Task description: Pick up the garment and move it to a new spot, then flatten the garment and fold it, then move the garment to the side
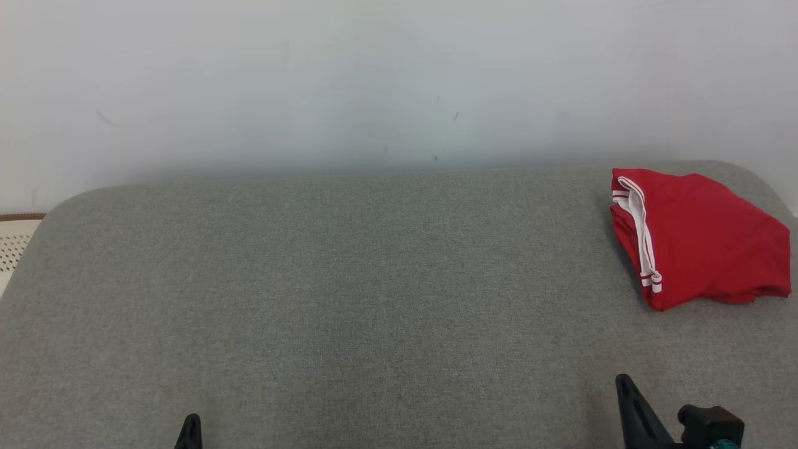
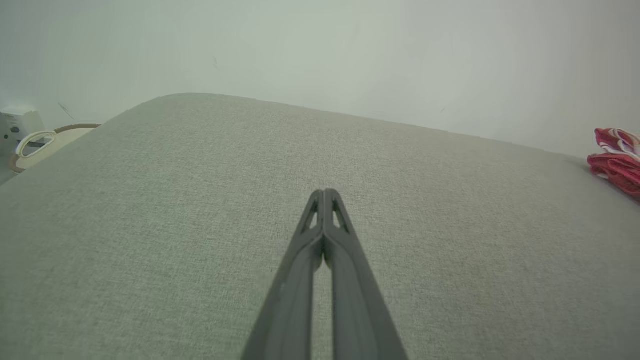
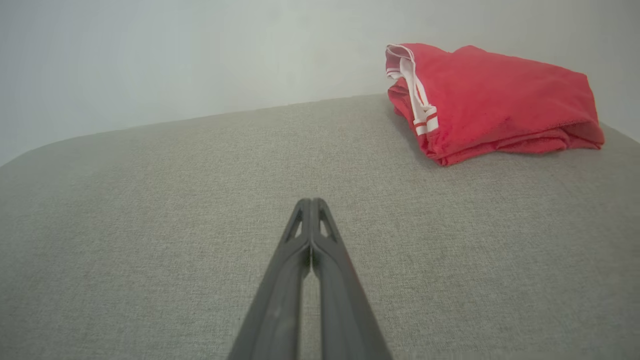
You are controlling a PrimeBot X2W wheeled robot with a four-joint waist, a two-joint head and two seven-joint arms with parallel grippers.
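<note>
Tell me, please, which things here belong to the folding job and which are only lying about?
Job: red garment, folded, far right on the grey surface; left gripper and right gripper, both shut and empty.
Lying about: pale basket off the surface's left edge; white wall.

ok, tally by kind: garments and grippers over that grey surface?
Red garment: 1, folded, at the far right of the grey surface.
Grippers: 2, left gripper and right gripper, both shut and empty.
Total: 3.
</note>
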